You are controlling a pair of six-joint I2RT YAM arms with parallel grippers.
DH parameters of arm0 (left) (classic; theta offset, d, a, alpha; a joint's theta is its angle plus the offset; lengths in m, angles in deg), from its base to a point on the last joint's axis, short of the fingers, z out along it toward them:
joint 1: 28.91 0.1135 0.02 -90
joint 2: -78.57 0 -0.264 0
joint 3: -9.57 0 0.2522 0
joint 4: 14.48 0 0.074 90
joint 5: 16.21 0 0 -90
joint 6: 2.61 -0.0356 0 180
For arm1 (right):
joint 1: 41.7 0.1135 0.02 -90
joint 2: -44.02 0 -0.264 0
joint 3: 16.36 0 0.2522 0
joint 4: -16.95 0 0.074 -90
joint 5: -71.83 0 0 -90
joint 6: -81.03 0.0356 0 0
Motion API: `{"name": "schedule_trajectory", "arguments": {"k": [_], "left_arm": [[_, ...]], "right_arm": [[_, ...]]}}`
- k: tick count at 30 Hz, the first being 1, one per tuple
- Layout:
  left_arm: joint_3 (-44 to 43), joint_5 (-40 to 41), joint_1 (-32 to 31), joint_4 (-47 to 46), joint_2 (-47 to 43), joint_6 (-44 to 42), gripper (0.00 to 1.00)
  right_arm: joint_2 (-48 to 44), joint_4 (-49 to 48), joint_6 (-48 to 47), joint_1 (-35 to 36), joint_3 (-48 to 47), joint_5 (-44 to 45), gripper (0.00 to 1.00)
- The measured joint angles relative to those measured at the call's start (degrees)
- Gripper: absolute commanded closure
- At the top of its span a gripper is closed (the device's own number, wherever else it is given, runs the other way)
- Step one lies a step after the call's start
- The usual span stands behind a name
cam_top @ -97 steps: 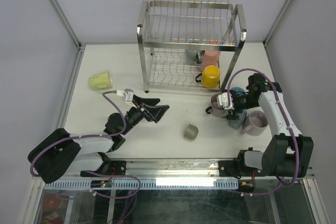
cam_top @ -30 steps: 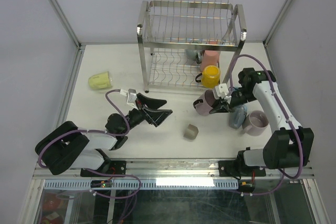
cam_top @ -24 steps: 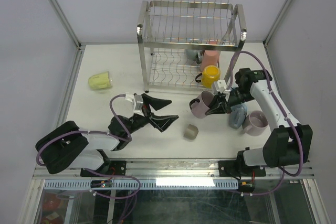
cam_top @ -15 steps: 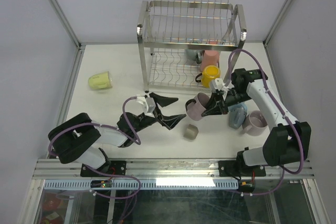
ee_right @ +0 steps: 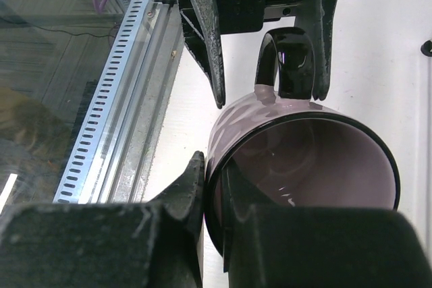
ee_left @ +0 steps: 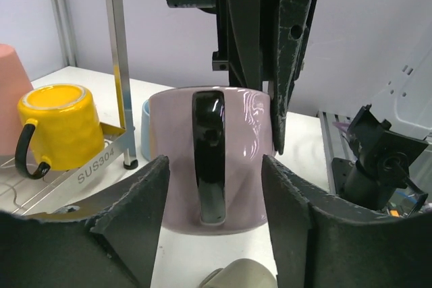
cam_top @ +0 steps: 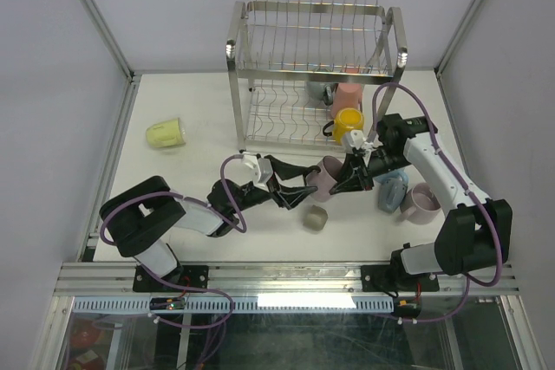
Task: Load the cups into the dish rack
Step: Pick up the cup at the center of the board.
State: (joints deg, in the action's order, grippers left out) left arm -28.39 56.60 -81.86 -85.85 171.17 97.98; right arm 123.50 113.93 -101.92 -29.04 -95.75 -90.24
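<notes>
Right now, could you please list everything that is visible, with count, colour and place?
dish rack: one, shiny steel, far side of table
pink mug: one, lower tier
yellow mug: one, black handle, lower tier
grey-blue mug: one, lower tier
pale green mug: one, on its side, table's left
small cup: one, grey-beige, near centre
mauve mug: one, black handle, between the grippers
light blue mugs: two, under right arm
pinkish mug: one, upright, table's right
table: one, white
left gripper: open around mauve mug's handle
right gripper: shut on its rim
</notes>
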Motion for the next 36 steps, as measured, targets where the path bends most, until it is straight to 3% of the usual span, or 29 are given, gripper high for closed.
{"name": "schedule_trajectory", "arguments": {"k": [3, 7, 8, 9, 16, 20, 28, 36], "left_arm": [[-0.63, -0.61, 0.0, 0.02, 0.02, 0.59, 0.66], [-1.07, -0.85, 0.04, -0.07, 0.15, 0.76, 0.98], [-1.07, -0.85, 0.09, -0.04, 0.2, 0.94, 1.0], [-1.07, -0.81, 0.07, -0.04, 0.28, 1.05, 1.0], [-0.48, -1.38, 0.13, 0.0, 0.28, -0.94, 1.0], [2.25, -4.61, 1.46, 0.28, 0.2, -2.43, 1.0], [4.98, -12.35, 8.92, 0.81, -8.04, -5.4, 1.0], [5.18, -16.59, 9.14, 16.65, -23.21, -18.25, 1.0]], "right_arm": [[0.0, -0.9, 0.61, 0.24, 0.31, 0.0, 1.0], [0.0, -1.16, 1.42, 0.31, 0.96, 0.17, 1.0], [0.0, -1.2, 1.51, 0.31, 1.16, 0.28, 1.0], [-0.02, -1.68, 1.44, 0.35, 1.36, 0.37, 1.0], [-0.02, -3.28, 2.16, 0.35, 1.77, 0.02, 0.57], [-0.31, -4.28, 2.67, 0.35, 1.79, 0.07, 0.42], [-5.11, -9.6, 9.51, 0.11, 1.79, 2.78, 0.33], [-8.44, -23.87, 32.28, -1.49, 1.79, 5.7, 0.33]]}}
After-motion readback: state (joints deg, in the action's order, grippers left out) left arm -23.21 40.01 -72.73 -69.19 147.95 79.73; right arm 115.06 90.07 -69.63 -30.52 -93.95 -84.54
